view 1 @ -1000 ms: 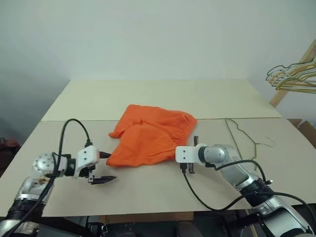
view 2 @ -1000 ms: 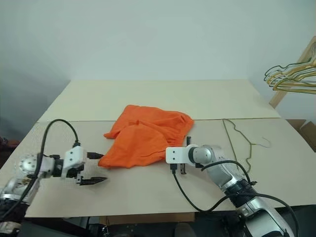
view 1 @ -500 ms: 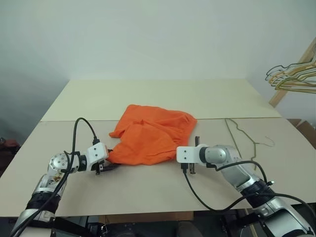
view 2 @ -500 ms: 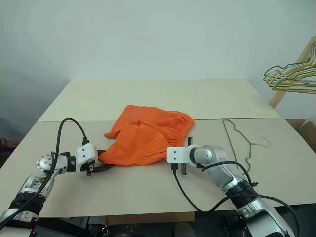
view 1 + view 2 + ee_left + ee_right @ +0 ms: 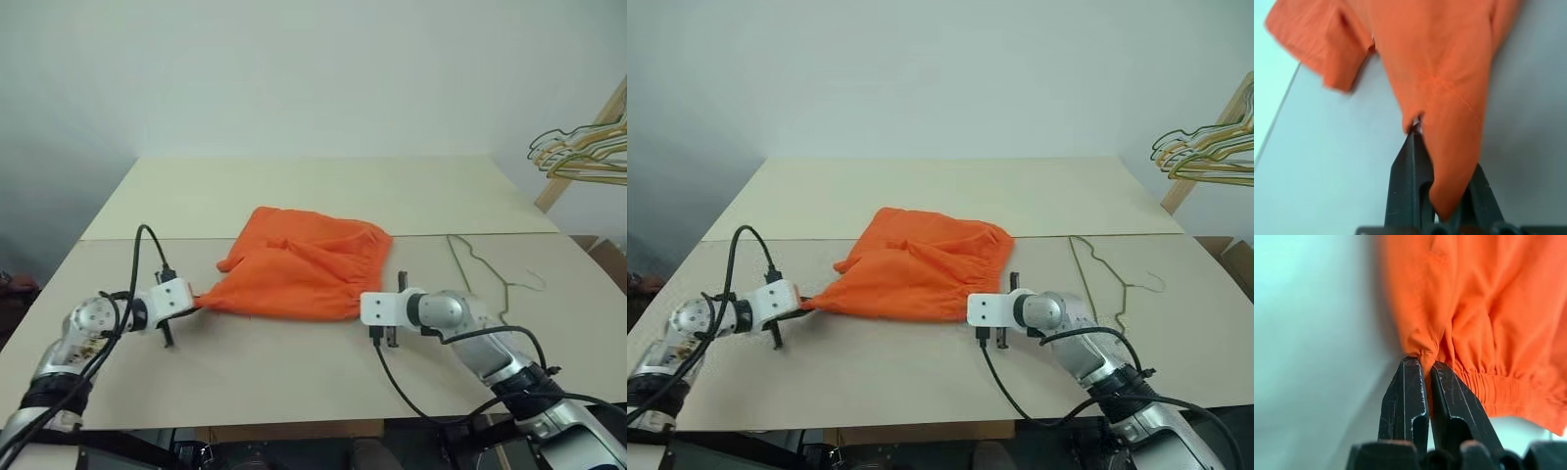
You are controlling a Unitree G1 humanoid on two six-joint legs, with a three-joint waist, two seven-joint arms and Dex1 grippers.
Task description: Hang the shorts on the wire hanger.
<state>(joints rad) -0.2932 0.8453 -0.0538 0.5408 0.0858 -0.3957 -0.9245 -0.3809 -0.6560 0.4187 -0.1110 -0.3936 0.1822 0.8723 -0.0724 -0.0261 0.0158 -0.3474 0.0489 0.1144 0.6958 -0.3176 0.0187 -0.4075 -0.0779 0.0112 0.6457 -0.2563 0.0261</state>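
Note:
The orange shorts lie spread on the beige table, stretched between my two grippers. My left gripper is shut on the shorts' left corner; in the left wrist view the cloth runs down between the black fingers. My right gripper is shut on the gathered waistband's near right corner, and its fingers pinch the orange hem. The wire hanger, thin and dark olive, lies flat on the table to the right of the shorts, behind my right arm.
A bunch of pale tan and green hangers hangs from a wooden rack at the far right. The table is two beige boards with a seam running behind the shorts; bare surface lies in front of the shorts.
My left gripper moved in to the shorts' left corner, shut on it and drew it left. The bunched cloth's near edge is now pulled out straighter. The right gripper kept its grip and shifted slightly right.

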